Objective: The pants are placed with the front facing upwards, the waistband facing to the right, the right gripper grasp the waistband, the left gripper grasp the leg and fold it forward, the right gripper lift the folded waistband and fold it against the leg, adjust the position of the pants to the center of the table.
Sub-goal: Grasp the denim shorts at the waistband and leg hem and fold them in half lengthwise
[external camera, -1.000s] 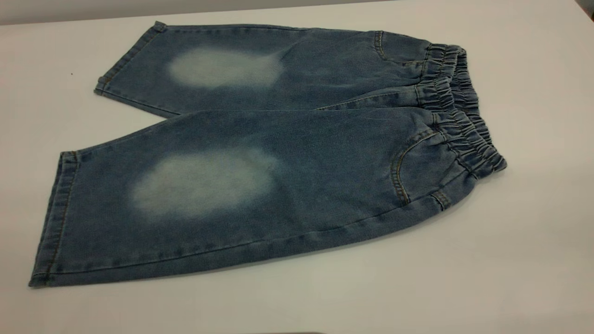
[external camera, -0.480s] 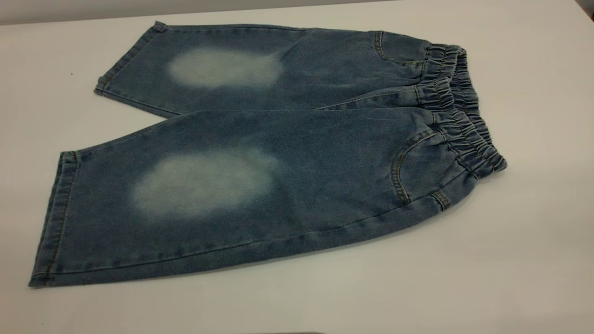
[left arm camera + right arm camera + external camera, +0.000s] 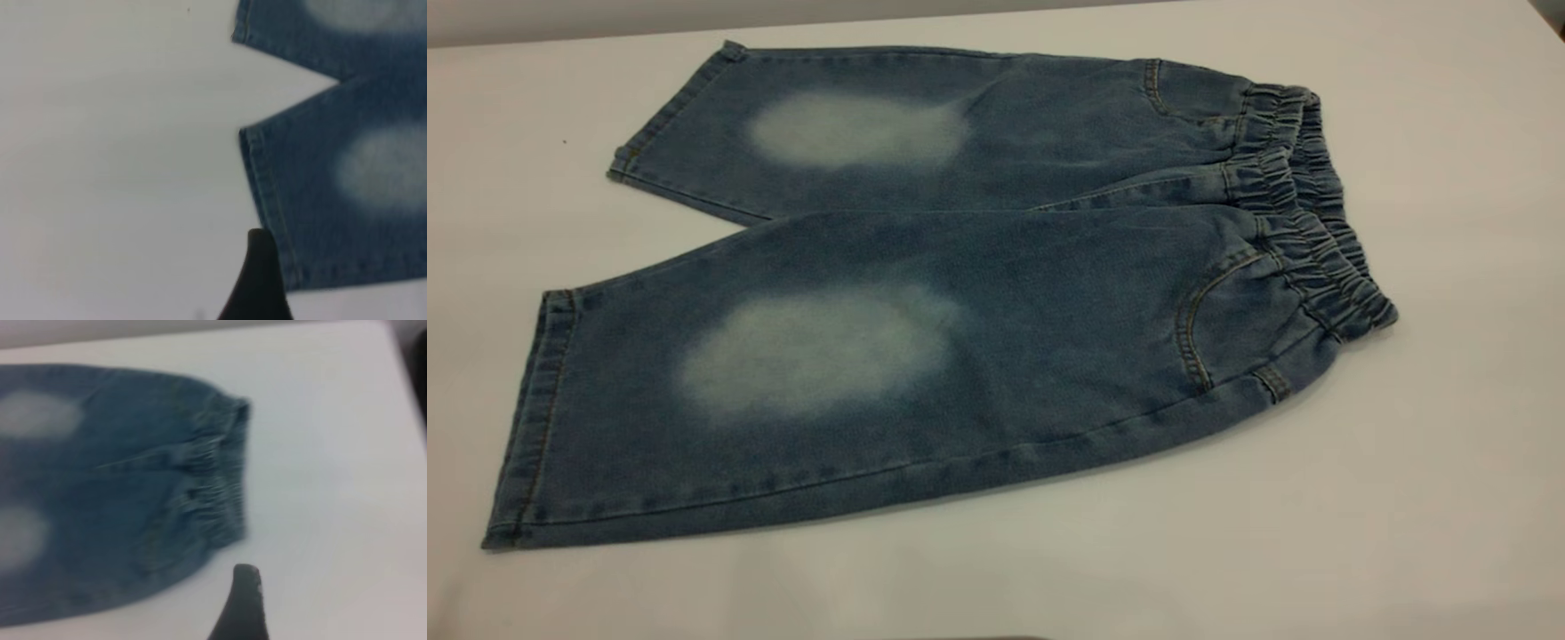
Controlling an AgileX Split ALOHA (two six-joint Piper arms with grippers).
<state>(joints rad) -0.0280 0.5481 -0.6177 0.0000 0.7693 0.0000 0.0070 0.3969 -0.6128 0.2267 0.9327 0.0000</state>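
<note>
Fingertips are all that show of either arm: the left gripper [image 3: 255,277] pokes a single dark tip beside the near leg hem, the right gripper [image 3: 241,603] one just off the waistband [image 3: 1303,200]; whether either is open I cannot tell. Blue denim pants [image 3: 925,293] with pale oval patches lie flat across mid-frame on the white table [image 3: 1449,489], unmoved since earlier.
</note>
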